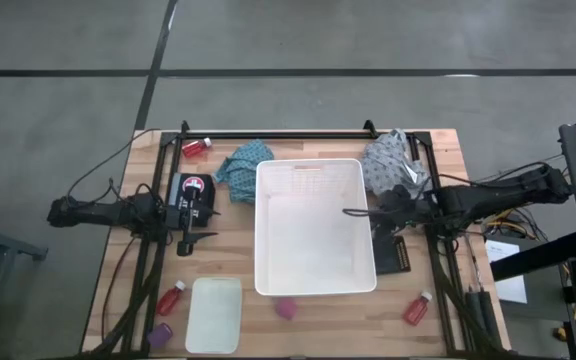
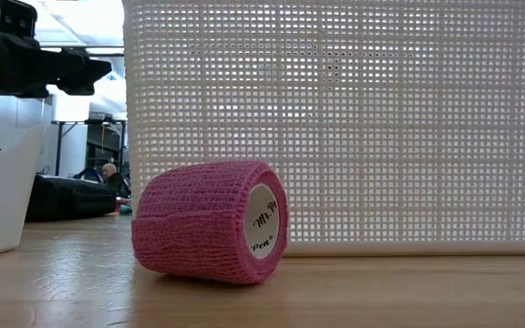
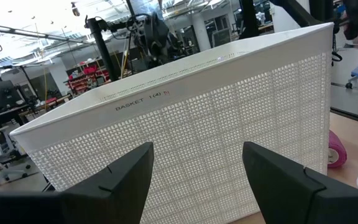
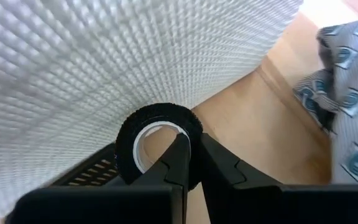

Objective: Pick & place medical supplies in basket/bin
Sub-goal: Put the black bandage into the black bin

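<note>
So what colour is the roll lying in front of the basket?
Pink roll, clearest in the low view.

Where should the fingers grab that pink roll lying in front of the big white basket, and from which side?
Come straight down on the pink roll. It lies on its side just in front of the white basket, apart from the small tray. Close the fingers across its two flat ends, where the core shows, since the curved wrap would likely roll away.

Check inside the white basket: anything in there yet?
From above, the basket floor looks bare. The right gripper is still outside, beside its right wall, shut on a black roll.
</note>
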Tool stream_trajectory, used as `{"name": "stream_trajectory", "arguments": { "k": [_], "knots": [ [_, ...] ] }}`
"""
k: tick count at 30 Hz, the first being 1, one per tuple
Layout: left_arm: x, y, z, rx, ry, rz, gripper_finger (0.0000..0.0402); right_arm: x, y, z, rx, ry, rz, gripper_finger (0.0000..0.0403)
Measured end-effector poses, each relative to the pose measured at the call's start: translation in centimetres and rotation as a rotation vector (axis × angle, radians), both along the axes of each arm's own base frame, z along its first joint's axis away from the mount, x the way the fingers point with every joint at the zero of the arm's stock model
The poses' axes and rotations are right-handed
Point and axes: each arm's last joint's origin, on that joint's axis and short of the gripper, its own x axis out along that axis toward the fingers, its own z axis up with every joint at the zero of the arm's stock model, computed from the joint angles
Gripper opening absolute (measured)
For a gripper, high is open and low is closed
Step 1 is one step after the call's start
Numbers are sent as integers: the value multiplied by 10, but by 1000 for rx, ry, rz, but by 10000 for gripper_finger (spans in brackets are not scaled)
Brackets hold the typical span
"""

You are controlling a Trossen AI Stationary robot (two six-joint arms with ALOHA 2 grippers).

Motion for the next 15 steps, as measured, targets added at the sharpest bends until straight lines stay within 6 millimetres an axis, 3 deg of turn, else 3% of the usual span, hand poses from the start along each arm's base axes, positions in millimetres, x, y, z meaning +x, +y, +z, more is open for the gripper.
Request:
{"name": "stream_trajectory", "arguments": {
  "k": [9, 15],
  "knots": [
    [0, 0, 0, 0, 0, 0, 253, -12, 8, 27, 54, 17, -26, 22],
    [0, 0, 0, 0, 0, 0, 253, -18, 21, 29, 108, 61, -64, 22]
  ]
}}
